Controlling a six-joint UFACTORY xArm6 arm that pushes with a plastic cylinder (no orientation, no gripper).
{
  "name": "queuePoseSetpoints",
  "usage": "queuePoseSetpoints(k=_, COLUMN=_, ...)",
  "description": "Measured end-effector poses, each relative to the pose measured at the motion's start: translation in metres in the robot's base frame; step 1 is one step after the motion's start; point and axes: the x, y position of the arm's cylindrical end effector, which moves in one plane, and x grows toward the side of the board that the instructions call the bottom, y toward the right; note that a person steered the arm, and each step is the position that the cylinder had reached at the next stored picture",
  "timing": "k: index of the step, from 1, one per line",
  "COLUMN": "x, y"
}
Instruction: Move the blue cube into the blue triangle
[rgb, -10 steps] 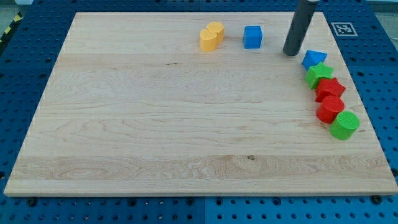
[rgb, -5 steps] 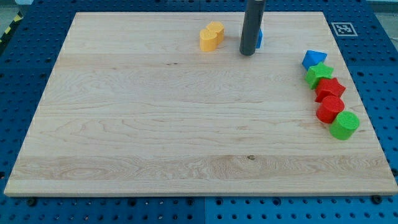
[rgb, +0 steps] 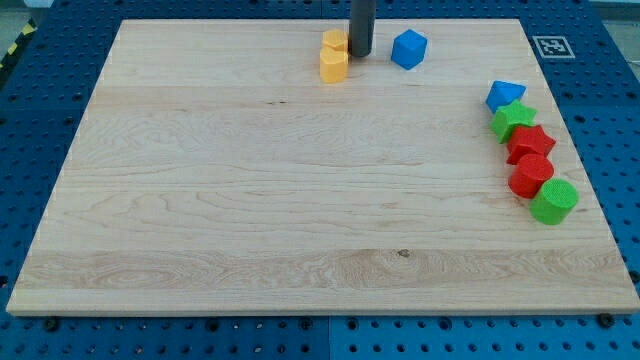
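The blue cube (rgb: 408, 48) sits near the view's top, turned corner-on. The blue triangle (rgb: 505, 94) lies at the view's right, at the top of a column of blocks. My tip (rgb: 359, 52) stands left of the blue cube with a small gap between them, and right against the yellow block (rgb: 334, 57), which it touches or nearly touches. The dark rod rises out of the view's top.
Below the blue triangle, along the right edge, lie a green star (rgb: 514, 120), a red star (rgb: 530, 143), a red cylinder (rgb: 530, 176) and a green cylinder (rgb: 554, 201). A marker tag (rgb: 552, 46) sits off the wooden board (rgb: 250, 200) at the top right.
The rod has swept left from near the blue triangle, past the blue cube, to the yellow block. The blue cube has rotated slightly. The yellow block has turned and shifted a little.
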Motion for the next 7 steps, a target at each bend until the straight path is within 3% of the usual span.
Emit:
queuePoseSetpoints(k=2, x=0.006, y=0.115)
queuePoseSetpoints(k=4, x=0.014, y=0.131)
queuePoseSetpoints(k=5, x=0.038, y=0.132)
queuePoseSetpoints(k=7, x=0.019, y=0.117)
